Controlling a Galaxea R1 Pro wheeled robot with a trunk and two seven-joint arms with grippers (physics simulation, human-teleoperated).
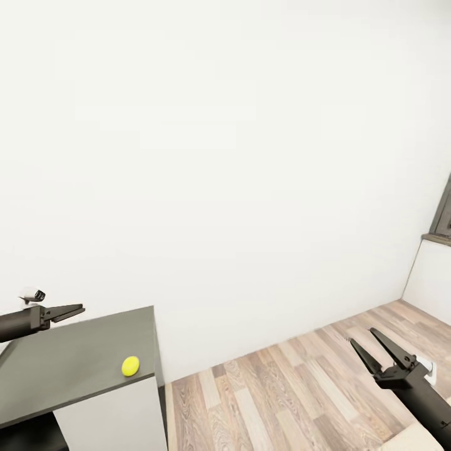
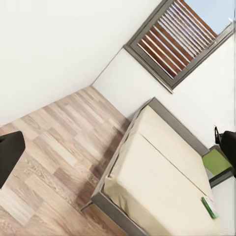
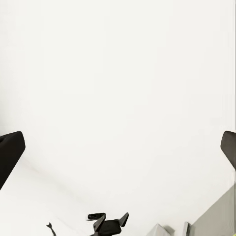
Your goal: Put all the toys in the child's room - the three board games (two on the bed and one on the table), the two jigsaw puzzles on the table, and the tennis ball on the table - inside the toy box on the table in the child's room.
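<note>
A small yellow-green tennis ball (image 1: 130, 366) sits near the edge of the dark grey tabletop (image 1: 69, 363), with the widely parted, empty left gripper (image 1: 70, 311) hovering over the far side. The right gripper (image 1: 366, 340), spread open and empty, hangs over the wood plank floor (image 1: 282, 388). A flat green-edged board game box (image 2: 210, 207) lies on the cream-mattressed bed (image 2: 162, 182).

So the dark grey corner section of the table (image 1: 69, 360) sits low at the left of the head view, with white panels below it, and the tennis ball (image 1: 130, 366) is resting on top near the front right edge. Wood plank floor (image 1: 282, 388) runs off to the right. In the left wrist view there's the bed (image 2: 162, 177), cream mattress in a grey frame, standing on the same planks, with a green-edged board game (image 2: 210, 207) lying flat on the mattress near one corner.
</note>
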